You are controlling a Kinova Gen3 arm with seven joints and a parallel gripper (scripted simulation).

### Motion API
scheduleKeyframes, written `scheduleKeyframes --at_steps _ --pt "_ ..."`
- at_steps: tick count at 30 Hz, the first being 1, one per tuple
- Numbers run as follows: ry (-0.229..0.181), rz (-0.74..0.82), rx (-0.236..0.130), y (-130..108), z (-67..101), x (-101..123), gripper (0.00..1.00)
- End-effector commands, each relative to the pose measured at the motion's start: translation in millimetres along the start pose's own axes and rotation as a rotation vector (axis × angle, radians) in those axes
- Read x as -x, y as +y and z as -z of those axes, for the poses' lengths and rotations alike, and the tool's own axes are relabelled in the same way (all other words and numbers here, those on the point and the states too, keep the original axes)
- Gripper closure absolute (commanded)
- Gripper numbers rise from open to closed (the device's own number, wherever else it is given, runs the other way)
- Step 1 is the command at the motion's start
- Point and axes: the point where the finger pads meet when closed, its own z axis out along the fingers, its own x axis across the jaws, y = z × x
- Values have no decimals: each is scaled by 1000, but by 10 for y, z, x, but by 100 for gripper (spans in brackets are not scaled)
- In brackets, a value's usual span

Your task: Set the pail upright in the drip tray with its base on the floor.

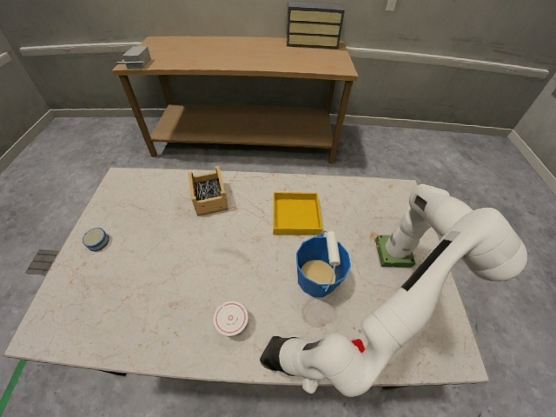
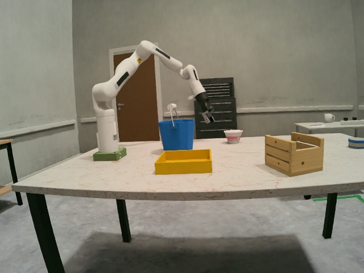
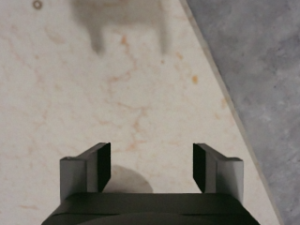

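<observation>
The blue pail [image 1: 322, 264] stands upright on the marble table, with cream liquid inside and a white-gripped handle [image 1: 333, 248] raised over its rim. It also shows in the exterior view [image 2: 176, 134]. The yellow drip tray [image 1: 297, 213] lies empty just beyond it, and shows nearer the camera in the exterior view [image 2: 184, 161]. My gripper [image 2: 209, 117] hangs high above the table, apart from the pail, near the table's edge. In the wrist view the fingers are wide open with only bare table between them.
A wooden crate of nails [image 1: 208, 190] stands left of the tray. A white bowl with red rings [image 1: 230, 318] and a round blue tin [image 1: 95, 238] lie further off. My green base [image 1: 393, 251] sits right of the pail. A wooden shelf table [image 1: 237, 89] stands behind.
</observation>
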Motion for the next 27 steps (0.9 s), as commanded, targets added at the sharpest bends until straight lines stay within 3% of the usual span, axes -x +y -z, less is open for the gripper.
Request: scheduleKeyframes --at_steps 1,20,24,27 --pt "2 -1 1 9 12 -7 0" --pt "2 -5 0 20 22 3 0" --pt "-6 -45 -3 125 121 102 0" --pt "-18 -113 -11 292 285 283 0"
